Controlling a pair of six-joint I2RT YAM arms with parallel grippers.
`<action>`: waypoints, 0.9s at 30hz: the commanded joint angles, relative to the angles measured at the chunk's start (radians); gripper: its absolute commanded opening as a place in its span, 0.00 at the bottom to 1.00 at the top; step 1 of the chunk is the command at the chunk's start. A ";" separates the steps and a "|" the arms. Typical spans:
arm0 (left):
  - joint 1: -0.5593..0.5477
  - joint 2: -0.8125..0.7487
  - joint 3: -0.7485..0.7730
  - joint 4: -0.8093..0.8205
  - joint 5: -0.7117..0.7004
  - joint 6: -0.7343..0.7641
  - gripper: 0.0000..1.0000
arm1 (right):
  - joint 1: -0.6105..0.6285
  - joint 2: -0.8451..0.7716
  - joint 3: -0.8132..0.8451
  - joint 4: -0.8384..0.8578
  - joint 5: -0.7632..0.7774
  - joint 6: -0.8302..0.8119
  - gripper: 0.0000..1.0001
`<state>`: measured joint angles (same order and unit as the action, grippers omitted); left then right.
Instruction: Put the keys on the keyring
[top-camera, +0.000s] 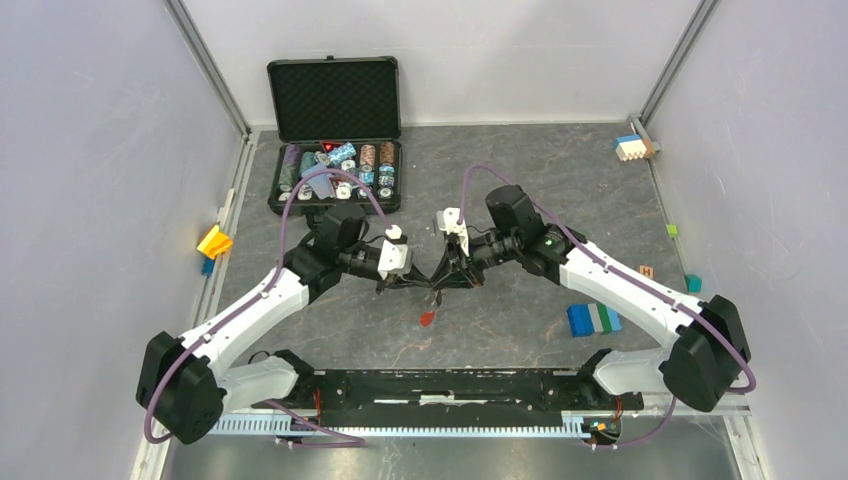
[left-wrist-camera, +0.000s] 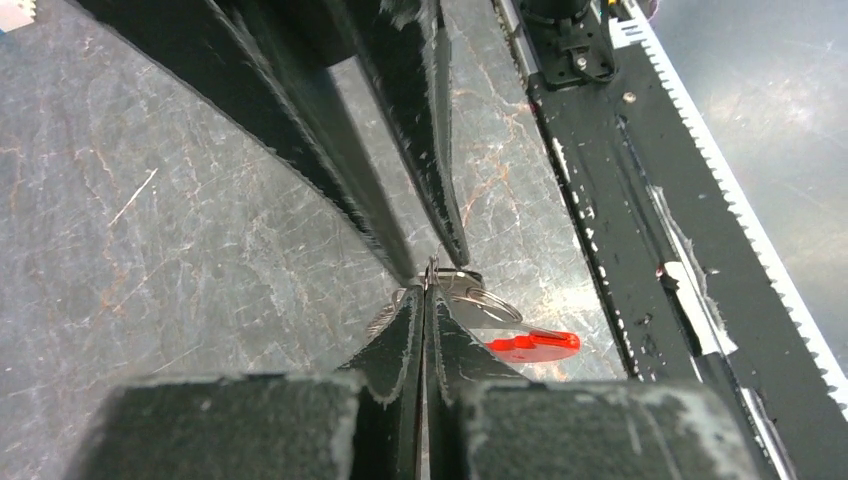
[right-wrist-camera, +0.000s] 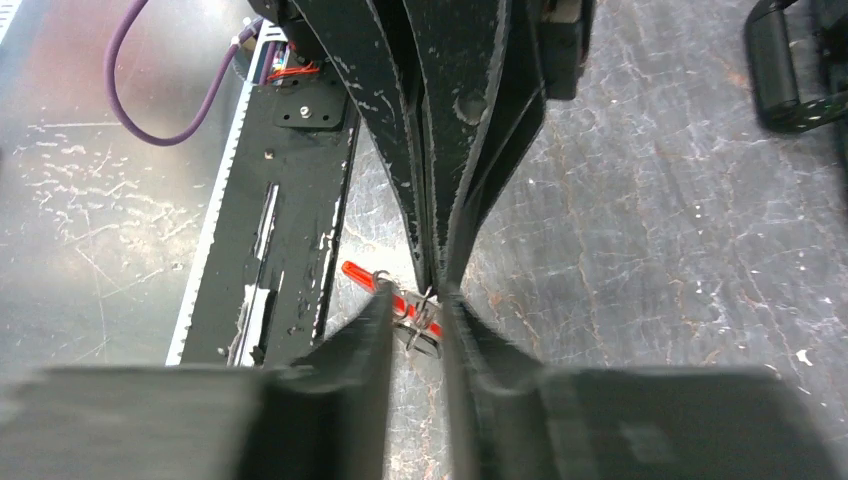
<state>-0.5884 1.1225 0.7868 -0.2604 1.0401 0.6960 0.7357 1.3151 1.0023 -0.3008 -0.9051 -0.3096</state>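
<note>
My left pincer (left-wrist-camera: 425, 292) clamps the thin silvery keyring (left-wrist-camera: 492, 302) with flat red tag — right pincer (right-wrist-camera: 418, 298) slightly apart.

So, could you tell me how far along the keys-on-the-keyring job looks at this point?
Done: the left gripper is shut on the metal loop of the keyring, with the red tag hanging off it. In hand: the right gripper meets it tip to tip, jaws slightly apart around the loop. Left: I cannot make out a key at the loop in any view, so the threading is unconfirmed and probably remains to be done.
</note>
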 joint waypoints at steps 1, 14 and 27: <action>0.008 -0.033 -0.034 0.213 0.126 -0.147 0.02 | -0.021 -0.066 0.033 0.064 -0.014 -0.024 0.36; 0.033 -0.020 -0.141 0.768 0.172 -0.586 0.02 | -0.101 -0.171 -0.056 0.022 -0.117 -0.101 0.56; 0.042 -0.003 -0.135 0.816 0.126 -0.641 0.02 | -0.101 -0.140 -0.076 0.097 -0.130 -0.038 0.41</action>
<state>-0.5510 1.1179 0.6476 0.4942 1.1790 0.0933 0.6365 1.1675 0.9096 -0.2481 -1.0130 -0.3630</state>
